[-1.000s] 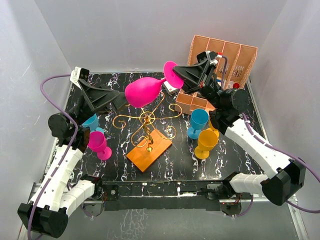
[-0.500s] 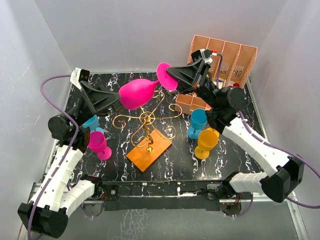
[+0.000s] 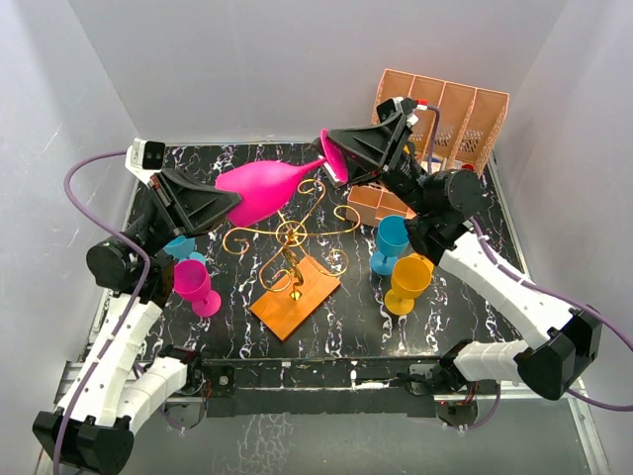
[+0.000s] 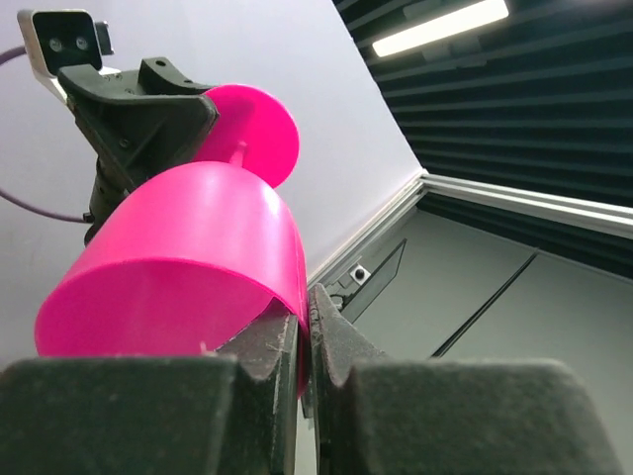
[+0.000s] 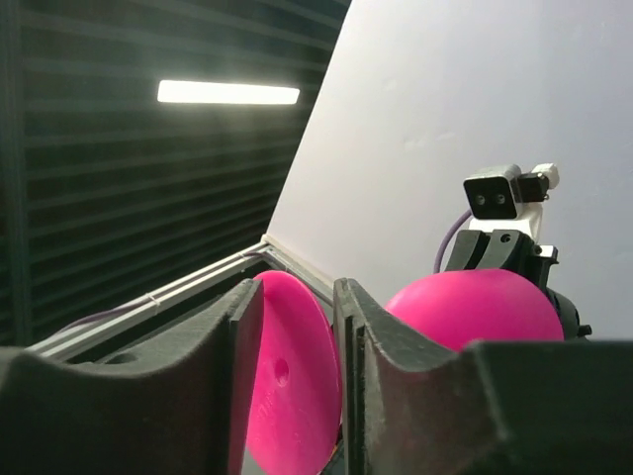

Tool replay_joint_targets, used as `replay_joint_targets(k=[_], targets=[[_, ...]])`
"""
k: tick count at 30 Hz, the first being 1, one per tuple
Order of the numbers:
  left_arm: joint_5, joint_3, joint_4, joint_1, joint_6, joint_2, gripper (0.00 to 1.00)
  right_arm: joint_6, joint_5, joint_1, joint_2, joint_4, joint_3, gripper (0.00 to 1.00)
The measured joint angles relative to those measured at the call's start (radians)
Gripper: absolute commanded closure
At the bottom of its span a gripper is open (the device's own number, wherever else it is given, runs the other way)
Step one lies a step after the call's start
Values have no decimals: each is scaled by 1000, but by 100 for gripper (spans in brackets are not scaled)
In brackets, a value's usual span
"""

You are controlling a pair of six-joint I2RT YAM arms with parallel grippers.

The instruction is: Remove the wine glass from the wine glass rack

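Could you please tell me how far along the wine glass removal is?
Done: the wine glass looks lifted clear of the wine glass rack, lying sideways above it. In hand: the left gripper pinches its bowl rim, the right gripper is letting go of its foot. Left: setting it down away from the rack.

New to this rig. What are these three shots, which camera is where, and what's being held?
Two robot arms are bolted at the table's near edge. The wide picture comes from a fixed camera above and behind them. The other two come from a camera on each wrist, looking along its own fingers. On the black marbled table stand a gold wire wine glass rack on an orange base, a pink goblet, two blue goblets, a yellow goblet and a salmon slotted organiser. A pink wine glass is held sideways above the rack: the left gripper pinches its bowl rim, and the right gripper is opening around its foot.
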Motion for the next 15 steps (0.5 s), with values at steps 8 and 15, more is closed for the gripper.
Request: replay_joint_targets(k=[8,15], targets=[[6,1,-80,-2,59,-40,100,-135,56,5,-85,-117,-47,23],[0,188,-519,-6,357,-109,100,-376,242,8,-304,-446,-99,18]])
